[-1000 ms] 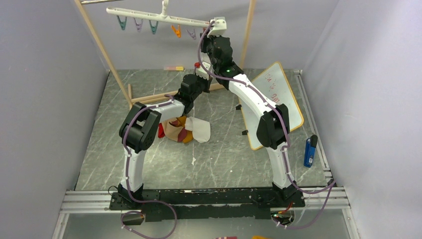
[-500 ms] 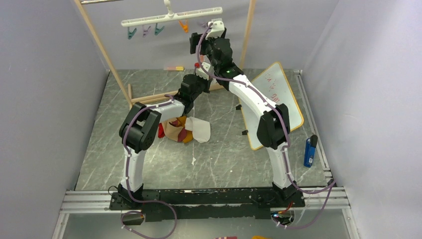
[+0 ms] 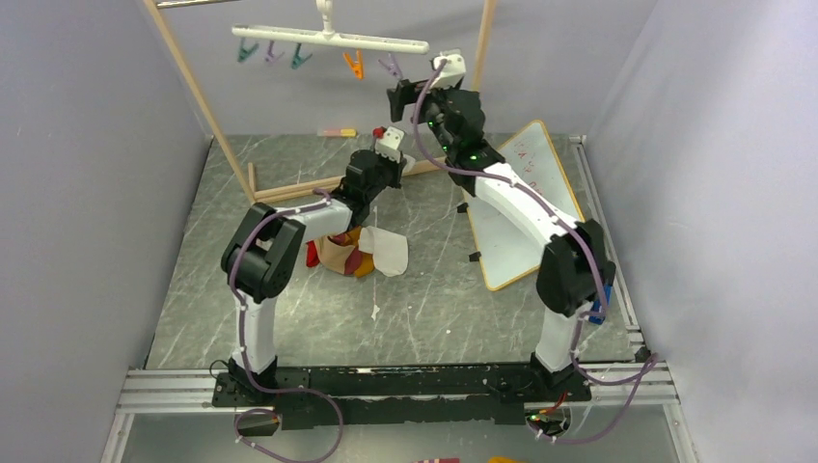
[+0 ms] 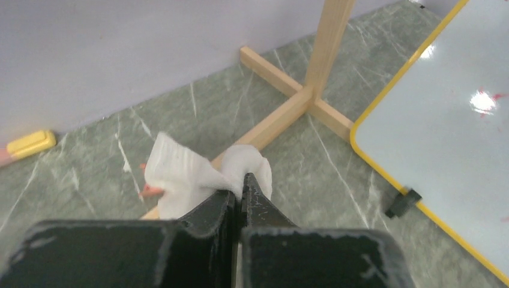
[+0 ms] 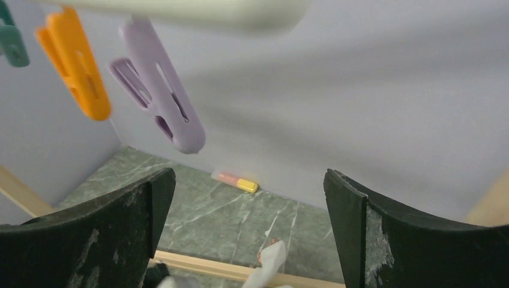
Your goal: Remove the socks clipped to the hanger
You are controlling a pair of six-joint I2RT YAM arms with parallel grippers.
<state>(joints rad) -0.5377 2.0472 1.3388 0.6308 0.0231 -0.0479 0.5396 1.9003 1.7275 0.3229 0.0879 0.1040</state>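
The white hanger (image 3: 328,37) hangs level from the rack's top rail, and its teal, purple and orange clips (image 3: 354,65) are all empty. My right gripper (image 3: 398,96) (image 5: 249,180) stands open just below and right of the bar's right end, holding nothing, with the purple clip (image 5: 162,111) and orange clip (image 5: 78,66) above its left finger. My left gripper (image 3: 386,147) (image 4: 240,187) hovers low over the rack's foot, shut on a crumpled white sock (image 4: 198,174) that has a red spot. Several other socks (image 3: 352,253) lie piled on the table under the left arm.
The wooden rack's posts (image 3: 203,106) (image 3: 482,48) and floor bar (image 4: 282,114) frame the back. A yellow-edged whiteboard (image 3: 526,207) lies at the right, with a blue object (image 3: 600,289) beyond it. A pink-and-yellow eraser (image 3: 338,131) rests against the back wall.
My right gripper let go of the hanger's right end, opened wide and drew back to the right. The hanger swung back to level. The left gripper moved slightly, still holding the white sock.
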